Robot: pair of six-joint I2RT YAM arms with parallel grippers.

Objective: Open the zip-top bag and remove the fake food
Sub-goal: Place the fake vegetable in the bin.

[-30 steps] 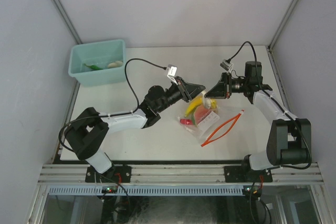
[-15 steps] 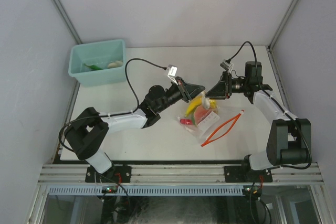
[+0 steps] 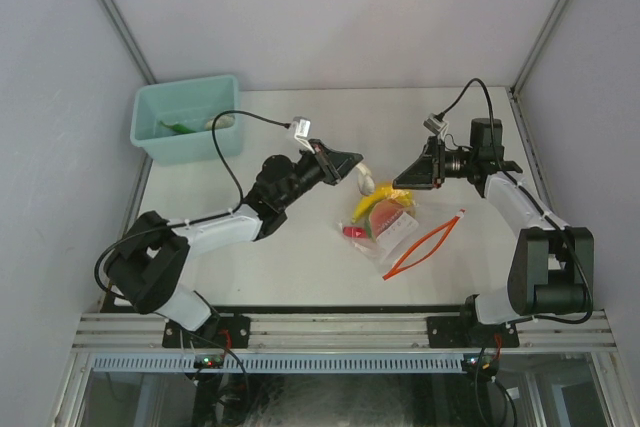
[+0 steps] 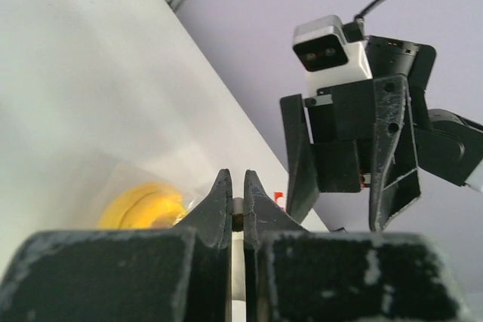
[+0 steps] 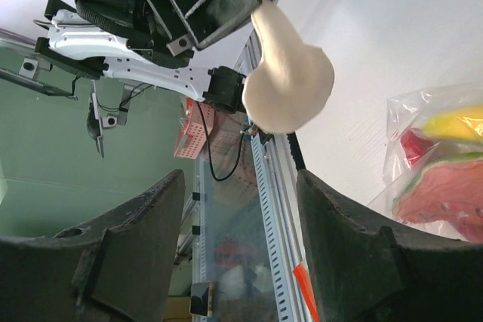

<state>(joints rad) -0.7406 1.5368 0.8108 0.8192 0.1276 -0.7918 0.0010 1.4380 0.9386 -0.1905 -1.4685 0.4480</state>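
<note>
Just off the far-left corner of the zip-top bag [image 3: 398, 239], the left gripper [image 3: 352, 160] was pinched shut on a whitish piece [image 3: 365, 180]. Its two fingers were almost touching, and only a sliver of the pale plastic showed between them in the left wrist view. The piece was outside the bag, hanging from the fingertips with its rounded end towards the bag.

Over the bag's far edge, the right gripper [image 3: 402, 176] held nothing. Its jaws stood wide apart, and the right wrist view showed the whitish piece and the bag's left side through the gap. It faced the left gripper across the bag's far end, and the two were near each other but not touching.

The bag lay flat on the table [image 3: 300, 257]. Its red-orange zip strip [image 3: 425, 240] was parted into a long narrow loop at the near-right end (so the mouth was open there). Inside lay the rest of the fake food [image 3: 378, 215]. A yellow banana [image 3: 370, 202] lay at the far-left end, with a green-rimmed red slice [image 3: 387, 219] beside it. A small red piece [image 3: 355, 232] sat at the bag's left edge. A white label [image 3: 403, 230] showed on the plastic near the slice.

Well away to the bag's far left stood a teal bin [image 3: 187, 147], with a green item [image 3: 178, 128] and a pale item [image 3: 218, 122] inside it.
</note>
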